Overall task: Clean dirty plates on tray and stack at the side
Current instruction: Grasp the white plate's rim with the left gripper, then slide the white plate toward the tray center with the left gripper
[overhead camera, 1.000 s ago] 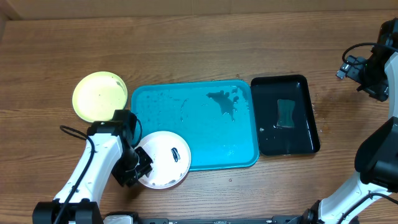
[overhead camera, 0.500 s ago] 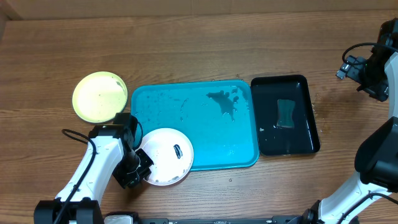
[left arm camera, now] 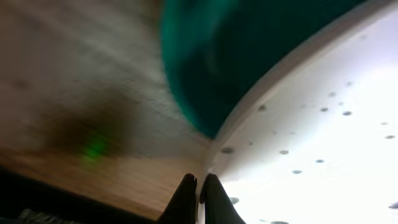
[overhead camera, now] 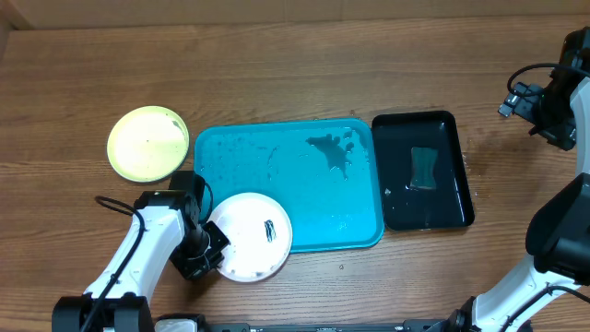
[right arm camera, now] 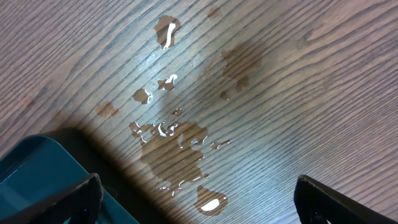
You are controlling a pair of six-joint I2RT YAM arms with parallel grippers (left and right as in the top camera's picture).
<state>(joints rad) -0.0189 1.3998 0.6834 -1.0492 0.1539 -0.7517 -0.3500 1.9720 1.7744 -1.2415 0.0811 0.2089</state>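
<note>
The turquoise tray (overhead camera: 313, 198) lies mid-table with a dark smear (overhead camera: 332, 152) and droplets on it. A lime-green plate (overhead camera: 147, 143) lies on the wood to its left. A white plate (overhead camera: 251, 236) with a small dark mark overlaps the tray's front-left corner; its rim colour does not show. My left gripper (overhead camera: 205, 251) is shut on this plate's left rim. In the left wrist view the fingers (left arm camera: 200, 190) pinch the speckled plate (left arm camera: 323, 143) beside the tray (left arm camera: 236, 50). My right gripper (right arm camera: 199, 205) is open and empty at the far right (overhead camera: 553, 111). No third plate shows.
A black tray (overhead camera: 456, 198) stands right of the turquoise tray and holds a sponge (overhead camera: 423, 168). Its corner shows in the right wrist view (right arm camera: 37, 168). A water puddle (right arm camera: 174, 137) lies on the wood under my right gripper.
My left gripper has shifted the white plate slightly right. The right arm has not moved.
</note>
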